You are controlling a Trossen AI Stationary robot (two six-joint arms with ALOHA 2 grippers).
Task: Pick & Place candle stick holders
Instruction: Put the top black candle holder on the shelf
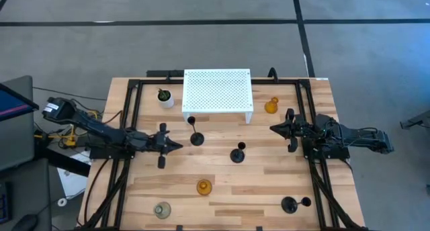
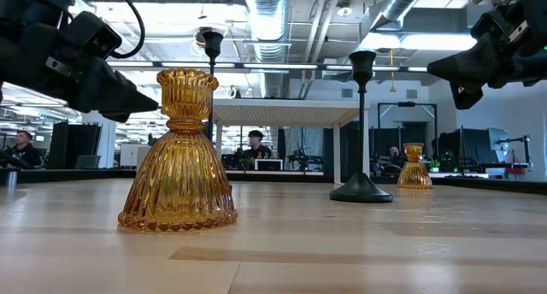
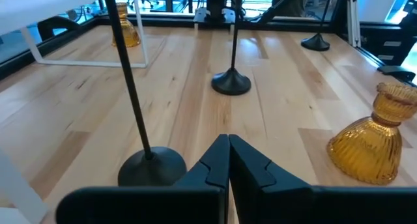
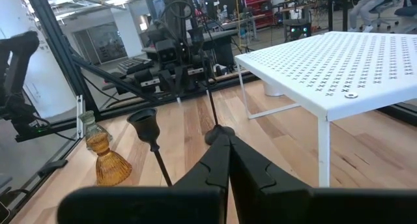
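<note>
Closest to the low camera stands a ribbed amber holder (image 2: 179, 153), upright on the wooden surface (image 1: 222, 170); from above it sits at about six o'clock from the surface's middle. A clear-grey holder (image 1: 162, 209) stands at seven o'clock near the front edge, and a second amber holder (image 1: 271, 105) at one o'clock, just beside the white perforated stand (image 1: 217, 91). Three black thin-stemmed holders stand upright and well apart: one (image 1: 195, 137) at ten o'clock, just in front of the stand, one (image 1: 238, 153) near the middle, one (image 1: 290, 204) at five o'clock. A small potted plant (image 1: 164, 97) sits at eleven o'clock beside the stand. At nine o'clock the left gripper (image 1: 176, 146) hovers with jaws clenched on nothing, pointing at the nearest black holder. At three o'clock the right gripper (image 1: 273, 128) hangs likewise, jaws pressed together and empty.
</note>
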